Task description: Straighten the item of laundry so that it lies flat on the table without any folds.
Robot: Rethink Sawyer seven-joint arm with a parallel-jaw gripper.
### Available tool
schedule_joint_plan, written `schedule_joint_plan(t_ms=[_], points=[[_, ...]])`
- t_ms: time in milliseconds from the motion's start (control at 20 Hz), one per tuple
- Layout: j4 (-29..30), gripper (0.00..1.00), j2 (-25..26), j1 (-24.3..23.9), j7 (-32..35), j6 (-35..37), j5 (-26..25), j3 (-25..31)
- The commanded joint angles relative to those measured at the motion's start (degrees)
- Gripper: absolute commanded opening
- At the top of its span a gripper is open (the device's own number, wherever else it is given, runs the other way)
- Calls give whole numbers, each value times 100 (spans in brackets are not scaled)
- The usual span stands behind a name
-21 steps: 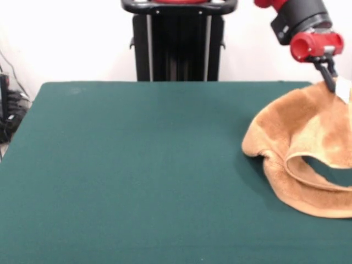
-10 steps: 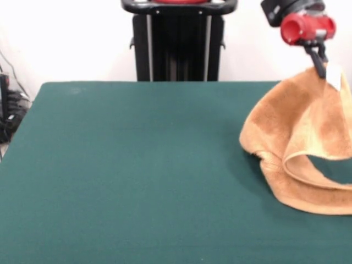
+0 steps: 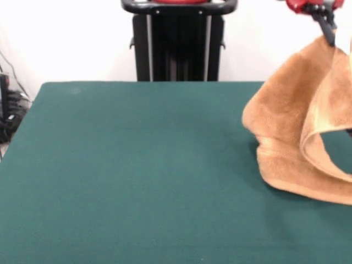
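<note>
Towel hangs at far right from my tool, pinched on its top corner so folds can drop out, lower edge curled on the bench.

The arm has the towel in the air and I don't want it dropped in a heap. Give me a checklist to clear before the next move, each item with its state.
1. Grip: the gripper pinches the towel at its top corner, by the white tag. Ok.
2. Towel off the table: not ok; its lower part rests on the table.
3. Folds gone: not ok; the hanging cloth curls into a loop, with a doubled edge along the bottom.
4. Room to lay it flat: ok; bare green top lies on the picture's left side.
5. Whole towel in view: not ok; it runs past the picture's right edge.
</note>
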Motion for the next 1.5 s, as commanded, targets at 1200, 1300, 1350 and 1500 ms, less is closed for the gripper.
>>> schedule_joint_plan(t_ms=[1200, 1300, 1350, 1500], points=[[2438, 0, -3666, -3537, 2309, 2271, -1422, 5351], [2587, 0, -3914, -3907, 2498, 2171, -1325, 5928], [2657, 0, -3969, -4098, 2583, 2082, -1307, 6211], [2806, 0, -4107, -4604, 2574, 2057, -1076, 6865]])
